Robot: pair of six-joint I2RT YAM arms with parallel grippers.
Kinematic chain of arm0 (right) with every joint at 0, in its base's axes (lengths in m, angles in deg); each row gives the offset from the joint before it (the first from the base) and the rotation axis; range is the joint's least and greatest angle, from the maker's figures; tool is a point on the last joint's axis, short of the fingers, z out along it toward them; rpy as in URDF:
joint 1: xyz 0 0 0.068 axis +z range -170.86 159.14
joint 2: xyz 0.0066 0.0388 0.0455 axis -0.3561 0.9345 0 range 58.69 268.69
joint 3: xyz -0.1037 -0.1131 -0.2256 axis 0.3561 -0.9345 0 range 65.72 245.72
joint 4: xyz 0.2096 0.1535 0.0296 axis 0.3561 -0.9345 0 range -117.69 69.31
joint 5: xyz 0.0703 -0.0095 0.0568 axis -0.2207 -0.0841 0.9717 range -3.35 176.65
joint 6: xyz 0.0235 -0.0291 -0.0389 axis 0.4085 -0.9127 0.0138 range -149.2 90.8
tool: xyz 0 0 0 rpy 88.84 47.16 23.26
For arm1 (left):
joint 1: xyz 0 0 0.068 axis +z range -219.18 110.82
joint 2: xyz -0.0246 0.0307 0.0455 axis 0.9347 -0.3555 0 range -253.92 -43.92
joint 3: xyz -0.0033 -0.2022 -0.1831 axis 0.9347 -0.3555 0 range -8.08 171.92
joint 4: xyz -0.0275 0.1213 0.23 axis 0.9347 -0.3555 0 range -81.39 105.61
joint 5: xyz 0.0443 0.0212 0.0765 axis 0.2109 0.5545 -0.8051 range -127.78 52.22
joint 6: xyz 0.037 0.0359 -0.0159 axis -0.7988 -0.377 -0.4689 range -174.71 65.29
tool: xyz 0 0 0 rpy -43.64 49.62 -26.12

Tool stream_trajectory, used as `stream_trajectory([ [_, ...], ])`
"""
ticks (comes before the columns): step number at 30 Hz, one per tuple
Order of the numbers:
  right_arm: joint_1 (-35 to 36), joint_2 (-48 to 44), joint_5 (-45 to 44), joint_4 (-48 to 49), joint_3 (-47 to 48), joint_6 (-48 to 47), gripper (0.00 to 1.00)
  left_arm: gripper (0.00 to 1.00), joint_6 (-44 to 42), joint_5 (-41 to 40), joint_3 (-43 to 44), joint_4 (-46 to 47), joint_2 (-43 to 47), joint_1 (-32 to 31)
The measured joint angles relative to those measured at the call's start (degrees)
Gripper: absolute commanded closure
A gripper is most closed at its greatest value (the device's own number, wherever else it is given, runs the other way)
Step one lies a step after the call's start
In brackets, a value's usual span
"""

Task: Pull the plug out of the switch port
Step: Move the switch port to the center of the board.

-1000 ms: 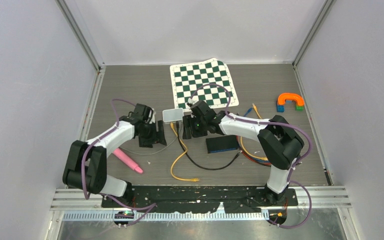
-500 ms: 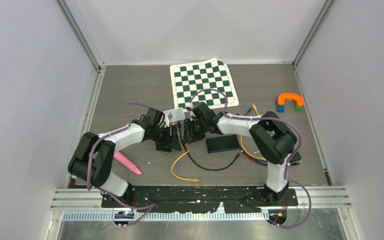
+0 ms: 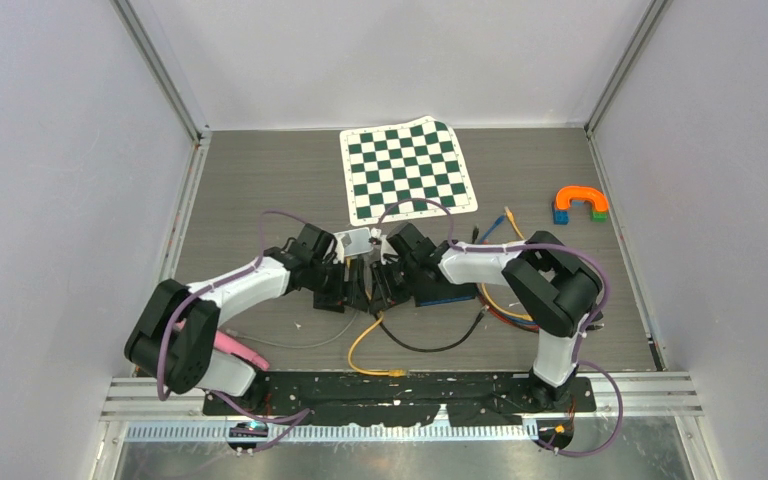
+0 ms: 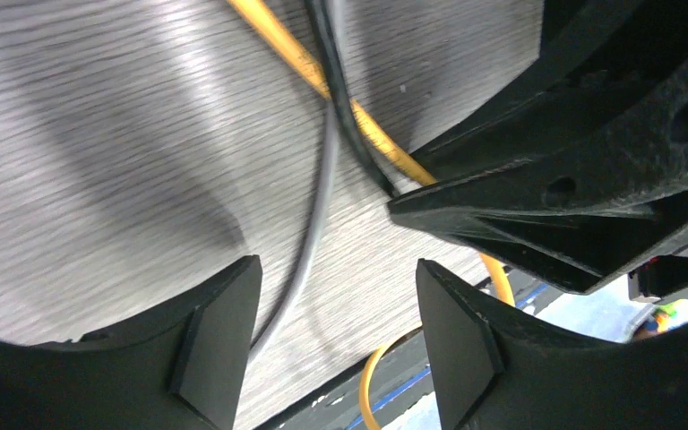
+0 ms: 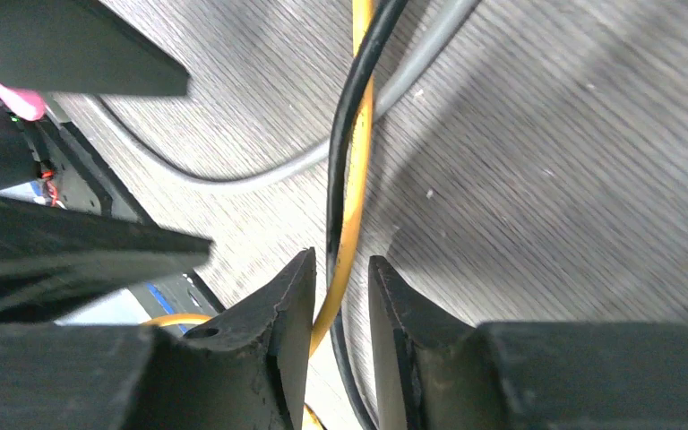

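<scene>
Left tool [image 4: 336, 279] released, wide, thin grey cable [image 4: 320, 206] in gap. Right tool [image 5: 341, 260] at its 3 o'clock, narrow gap over thin yellow cable [image 5: 356, 161]; grip cannot tell.

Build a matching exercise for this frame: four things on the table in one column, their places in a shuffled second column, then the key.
Things
1. checkered mat
2. orange arch block
3. pink pen
4. yellow cable

Places on the table, seen from the top camera
A. near left, by the front edge
B. far right
C. far middle
D. near middle, looping toward the front edge

Pairs: 1-C; 2-B; 3-A; 4-D
</scene>
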Motion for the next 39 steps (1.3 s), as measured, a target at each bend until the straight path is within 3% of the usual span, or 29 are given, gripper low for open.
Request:
stream_trajectory([
  [3,-0.70,-2.08,-2.97,-3.23,0.92,-1.40,0.51,0.13,-2.03,-3.91,1.75,-2.86,2.40,2.54],
  [9,-3.91,-6.16,-8.68,-5.66,4.46,-2.62,0.46,0.09,-5.92,-8.48,5.29,-6.16,4.04,9.70],
  [18,-6.51,-5.42,-10.34,-5.31,6.32,-1.29,0.44,0.08,-8.24,-8.07,13.53,-6.10,-4.63,13.35],
  [26,-9.51,3.58,-8.46,-0.37,10.67,4.07,0.44,0.10,-8.87,-4.98,20.26,-4.33,-16.35,13.49],
  [32,-10.84,15.19,-6.91,-0.87,24.13,3.80,0.44,0.14,-8.94,-3.21,22.03,-2.14,-20.26,14.47],
  [39,-10.82,24.13,-3.48,-3.74,35.63,1.55,0.50,0.28,-9.01,-0.26,24.15,0.74,-24.33,15.87],
])
